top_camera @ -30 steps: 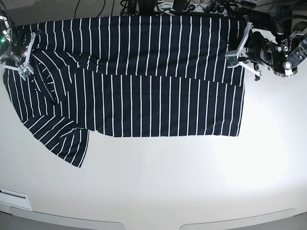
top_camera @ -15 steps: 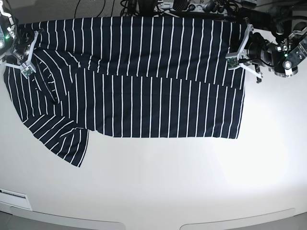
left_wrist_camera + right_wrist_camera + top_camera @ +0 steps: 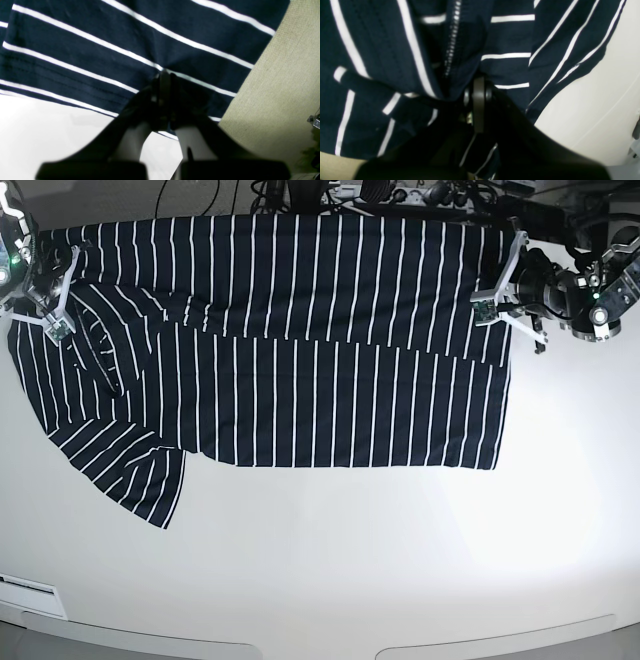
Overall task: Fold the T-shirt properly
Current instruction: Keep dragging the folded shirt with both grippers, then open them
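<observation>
I am partway through the first lengthwise fold of the T-shirt (image 3: 290, 350), I judge: it lies spread across the far half of the white table (image 3: 330, 570), its far long edge doubled over toward me in a band that ends along a slanting line. On the left of the base view my right gripper (image 3: 478, 100) is clamped on bunched cloth by the collar, where the ribbed neckband and a row of white stitching crumple together. The near sleeve fans out flat below it. Across the striped body, soft, thin, dark navy knit with narrow white lines, my left gripper (image 3: 163, 97) is pinched shut on the stitched hem corner. Next, I think, both hands must carry that edge nearer, level and taut, so the layer lands without wrinkles.
</observation>
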Robot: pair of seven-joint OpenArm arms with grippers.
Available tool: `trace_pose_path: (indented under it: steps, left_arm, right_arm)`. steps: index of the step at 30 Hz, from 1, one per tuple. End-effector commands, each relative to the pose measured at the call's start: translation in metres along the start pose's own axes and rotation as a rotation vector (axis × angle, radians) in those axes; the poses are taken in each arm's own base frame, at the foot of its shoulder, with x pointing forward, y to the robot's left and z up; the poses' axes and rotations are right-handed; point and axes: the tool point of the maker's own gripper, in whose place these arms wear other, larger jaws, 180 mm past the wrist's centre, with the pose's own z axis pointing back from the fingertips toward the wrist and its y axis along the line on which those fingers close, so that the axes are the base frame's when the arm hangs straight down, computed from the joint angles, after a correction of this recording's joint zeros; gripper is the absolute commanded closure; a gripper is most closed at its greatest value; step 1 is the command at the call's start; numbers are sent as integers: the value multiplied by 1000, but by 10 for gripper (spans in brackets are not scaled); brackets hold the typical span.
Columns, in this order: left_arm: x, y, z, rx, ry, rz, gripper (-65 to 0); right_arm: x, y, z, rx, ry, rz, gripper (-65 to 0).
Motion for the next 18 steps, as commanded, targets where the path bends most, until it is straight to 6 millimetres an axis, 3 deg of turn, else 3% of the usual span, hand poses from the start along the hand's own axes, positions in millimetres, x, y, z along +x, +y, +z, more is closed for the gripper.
trace_pose_path:
  steps: [1,9,18]
  left_arm:
    - [-19,14,6,58,87,-6,0]
    - [-13,30,14,108,72,25,0]
    - [-15,19,24,82,115,-11,0]
  right_arm:
    - [2,21,-4,98,-19,-7,0]
    - [16,6,0,64,-37,-9,0]
    - [32,12,15,53,-76,45,0]
